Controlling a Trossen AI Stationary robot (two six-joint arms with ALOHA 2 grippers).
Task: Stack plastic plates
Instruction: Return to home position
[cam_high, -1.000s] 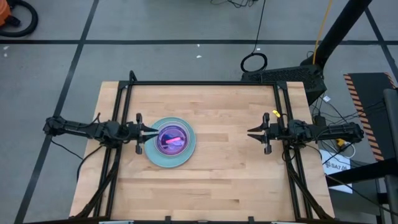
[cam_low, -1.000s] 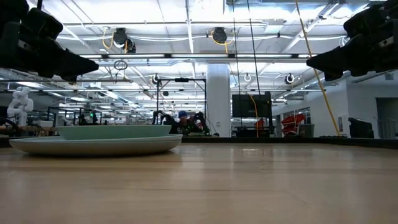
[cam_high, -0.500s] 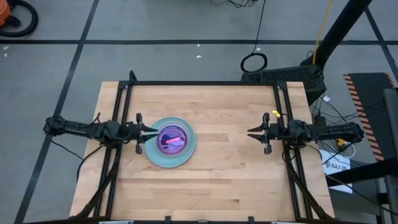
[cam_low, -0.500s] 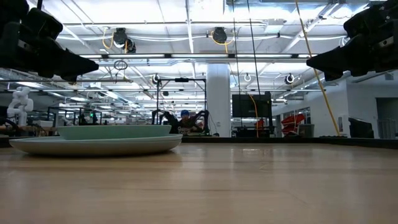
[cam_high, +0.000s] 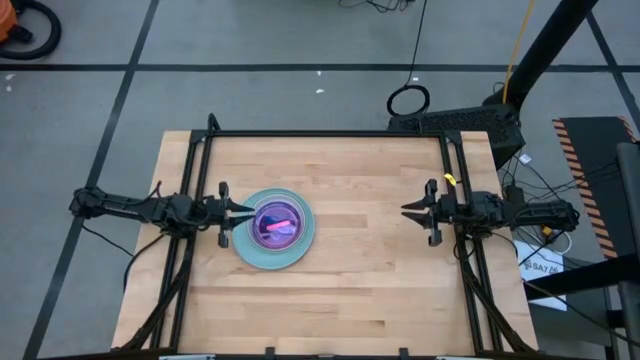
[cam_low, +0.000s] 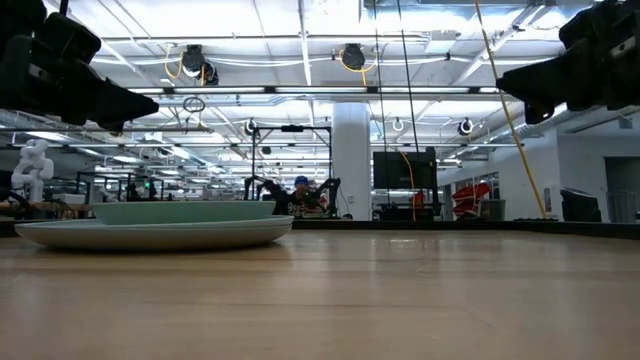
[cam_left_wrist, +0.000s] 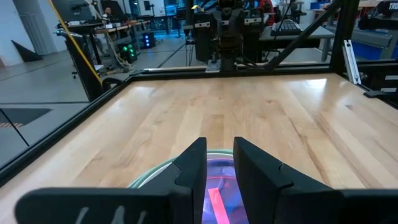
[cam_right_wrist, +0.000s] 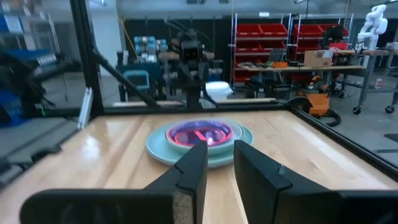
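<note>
The plastic plates sit in one stack (cam_high: 274, 227) left of the table's middle. A wide pale green-blue plate rests on the wood at the bottom, and smaller plates on it show purple and pink. The low view shows the stack (cam_low: 155, 232) side on, and it also shows in the right wrist view (cam_right_wrist: 199, 138). My left gripper (cam_high: 248, 210) hovers above the stack's left rim with a narrow gap between its fingers (cam_left_wrist: 219, 144), touching nothing. My right gripper (cam_high: 404, 210) hangs in the air near the table's right side, narrowly open (cam_right_wrist: 219, 149), pointing at the stack.
A black frame rail (cam_high: 330, 134) runs around the tabletop. Bare wood (cam_high: 360, 260) lies between the stack and the right gripper and along the near edge. Beyond the table is a workshop with benches and other robot rigs.
My right gripper has risen slightly. The stack and the left gripper have stayed where they were.
</note>
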